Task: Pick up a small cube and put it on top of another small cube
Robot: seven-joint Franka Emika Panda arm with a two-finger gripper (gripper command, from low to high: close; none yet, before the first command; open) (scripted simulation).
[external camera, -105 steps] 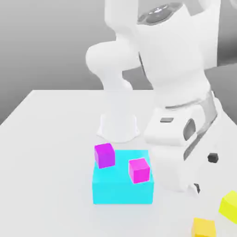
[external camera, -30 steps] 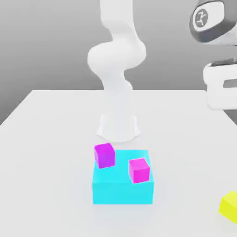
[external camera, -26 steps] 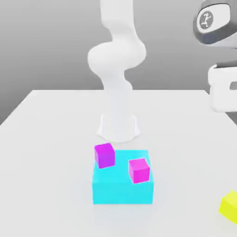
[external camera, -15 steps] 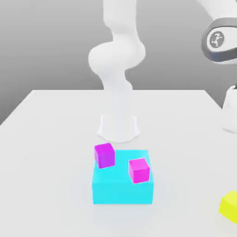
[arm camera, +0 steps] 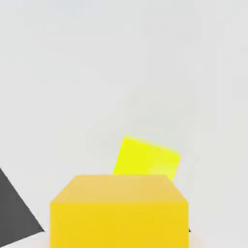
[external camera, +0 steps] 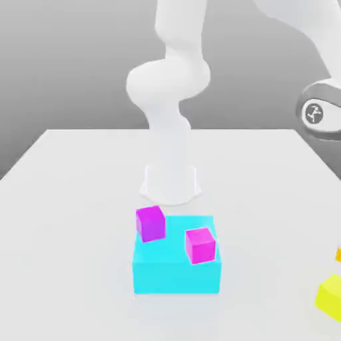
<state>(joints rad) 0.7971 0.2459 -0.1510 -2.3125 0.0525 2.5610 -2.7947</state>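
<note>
1. At the exterior view's right edge, low in the picture, the lemon-yellow cube (external camera: 330,296) sits on the white desk (external camera: 80,200), partly cut off by the frame.
2. Just higher at that same edge is a thin sliver of the orange cube (external camera: 338,254). A strip of desk shows between it and the lemon-yellow cube, so in this view the two are apart.
3. From the hand view, the orange cube (arm camera: 118,210) is very close to the camera, with its top face and one side face visible. The lemon-yellow cube (arm camera: 145,157) lies beyond it, turned at a slight angle. Its near part is hidden behind the orange cube's top, so this view cannot settle whether they touch.
4. I cannot tell whether the claw is wide, narrow or holding the orange cube.
5. Beside the orange cube in the hand view, a dark wedge (arm camera: 17,213) cuts across the pale desk (arm camera: 121,63).
6. Toward the middle of the exterior view stands a cyan block (external camera: 176,270), much bigger than the cubes and well apart from the two at the right edge.
7. Two magenta cubes rest on the cyan block. One (external camera: 150,222) is at its far corner on the exterior view's left, and the other (external camera: 200,244) is on top nearer the exterior view's right side.
8. Behind the cyan block, the arm's round white base (external camera: 170,183) stands on the desk. The white arm (external camera: 170,80) rises from it, arches across the top of the picture and comes down on the exterior view's right, where a grey-ringed joint (external camera: 320,114) shows.
</note>
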